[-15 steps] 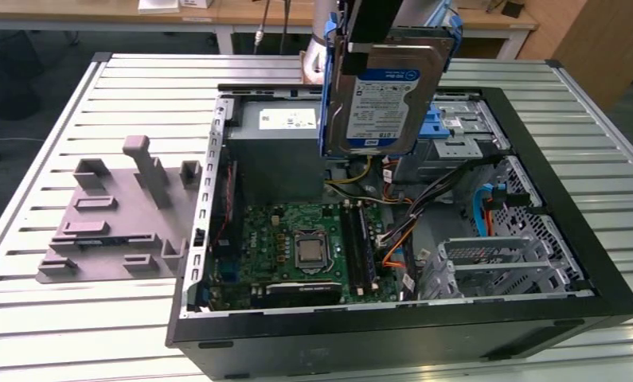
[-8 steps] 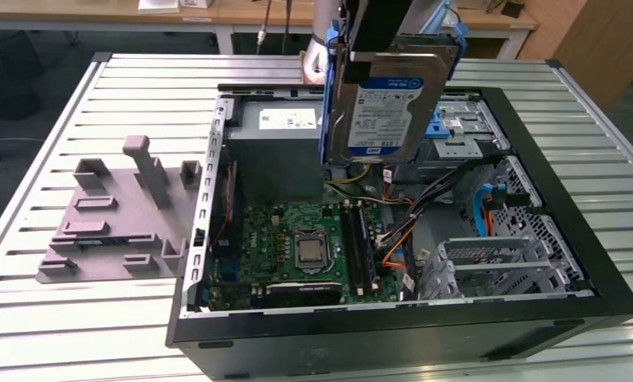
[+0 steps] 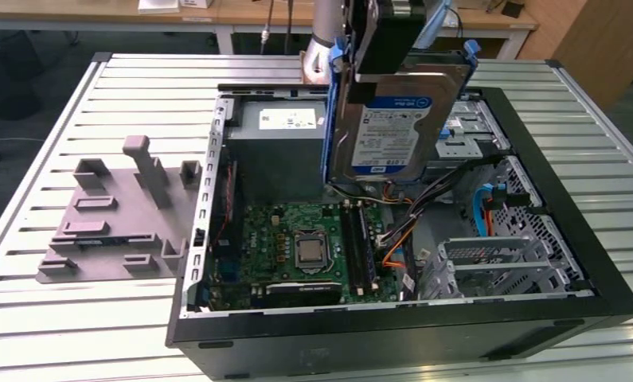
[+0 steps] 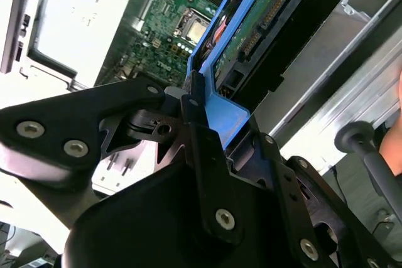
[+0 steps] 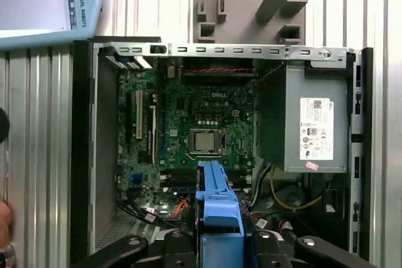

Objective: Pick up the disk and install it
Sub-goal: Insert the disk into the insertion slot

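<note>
- Because the gripper [image 3: 396, 64] is clamped tight on the upper end of its blue carrier bracket [image 3: 335, 103], the disk [image 3: 388, 127] hangs on end over the open computer case [image 3: 571, 314]. It sits at about twelve o'clock of the opening in the exterior view, clear of everything below.
- Its white-and-blue label faces the exterior view, and the circuit-board side shows in the second wrist view [image 4: 264, 23].
- Holding it by the bracket's end rather than the drive body seems meant to leave the body and its connector edge free; the fingers [image 4: 201, 136] pinch the blue plastic.
- Seen edge-on in the first wrist view, the bracket [image 5: 217, 202] lines up over the case interior.
- Just beside the disk at nine o'clock stands the grey power supply [image 3: 279, 147]; the metal drive cage [image 3: 474, 131] is near at three o'clock.
- Toward six o'clock lies the green motherboard [image 3: 295, 239], exposed because the case rests on its side with its panel off.
- Well apart, at nine o'clock of the case, a grey fixture [image 3: 115, 215] sits on the slatted table [image 3: 40, 318].
</note>
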